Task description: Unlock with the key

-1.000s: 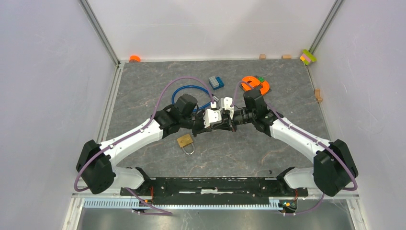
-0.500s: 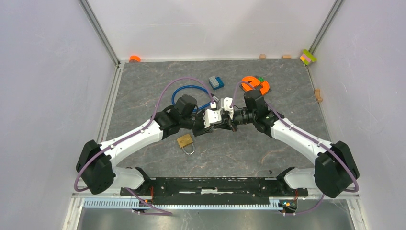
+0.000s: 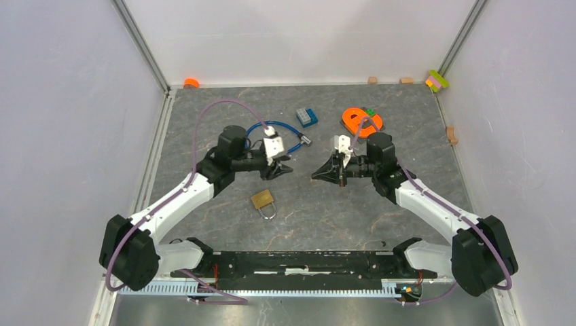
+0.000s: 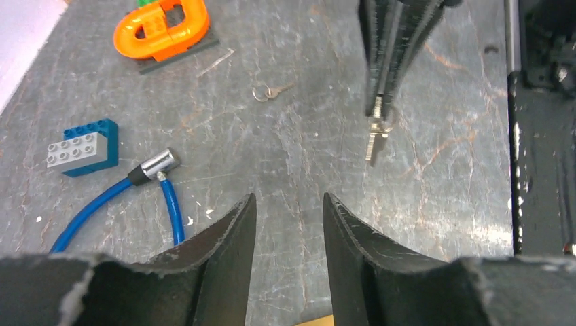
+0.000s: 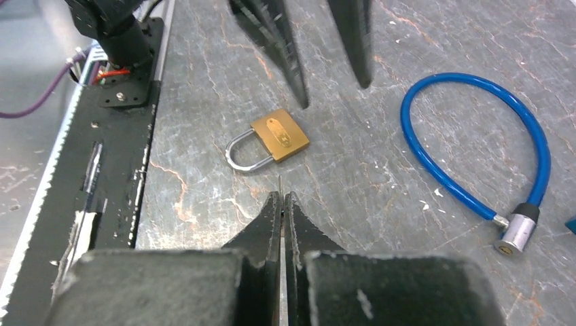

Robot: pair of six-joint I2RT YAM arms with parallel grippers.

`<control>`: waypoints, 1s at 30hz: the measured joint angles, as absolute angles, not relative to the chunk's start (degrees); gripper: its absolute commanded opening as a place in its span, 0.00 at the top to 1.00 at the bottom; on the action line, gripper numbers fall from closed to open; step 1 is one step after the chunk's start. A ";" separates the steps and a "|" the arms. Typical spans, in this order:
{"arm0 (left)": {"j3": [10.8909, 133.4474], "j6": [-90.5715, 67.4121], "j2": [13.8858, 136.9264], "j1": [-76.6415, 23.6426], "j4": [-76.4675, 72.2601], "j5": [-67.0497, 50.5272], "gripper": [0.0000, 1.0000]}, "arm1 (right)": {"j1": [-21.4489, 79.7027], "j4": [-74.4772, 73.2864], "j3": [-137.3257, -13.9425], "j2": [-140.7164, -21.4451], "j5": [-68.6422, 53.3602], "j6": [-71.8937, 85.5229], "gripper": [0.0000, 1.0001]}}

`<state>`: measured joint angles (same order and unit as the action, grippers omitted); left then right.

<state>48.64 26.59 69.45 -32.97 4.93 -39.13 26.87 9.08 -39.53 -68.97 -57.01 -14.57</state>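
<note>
Two robot arms, white-shelled with black joints, lean in from the near edge of a grey, marble-veined tabletop [image 3: 204, 115]. The left arm [image 3: 176, 204] and right arm [image 3: 428, 200] splay their elbows outward, wrists turned to face each other across a bare gap at mid-table. The left gripper [image 4: 289, 204] hangs released, its dark fingers parted with nothing between them. The right gripper [image 5: 282, 198] is clenched on a small silver key [image 4: 374, 140], which juts past its fingertips. A blue looped cable lock [image 4: 155, 165] lies on the far side of the left wrist. A flat orange plastic link [image 3: 362, 120] and a blue-and-grey toy brick [image 3: 307, 117] sit beyond it. The brass padlock with a steel shackle [image 3: 263, 201] lies flat nearer the bases, below both grippers and apart from each. Open tabletop surrounds it, well in from every edge. A tiny wire ring [image 4: 262, 92] with a small piece attached rests near the orange link.
</note>
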 measured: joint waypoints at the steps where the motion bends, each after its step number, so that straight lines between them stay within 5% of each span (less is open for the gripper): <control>1: 48.18 25.65 69.43 -31.55 3.38 -40.88 0.50 | 26.52 11.07 -38.57 -68.64 -57.49 -12.78 1.00; 10: 43.33 19.31 69.43 -28.88 -9.91 -55.94 0.47 | 26.33 28.77 -36.21 -68.49 -60.97 4.40 1.00; 30: 41.04 11.31 70.85 -31.03 -21.65 -60.25 0.75 | 26.20 39.77 -35.73 -70.35 -61.43 15.16 1.00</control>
<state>41.04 11.31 70.85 -31.03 -21.65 -60.25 26.20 39.77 -35.73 -70.35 -61.43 15.16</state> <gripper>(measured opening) 0.285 0.010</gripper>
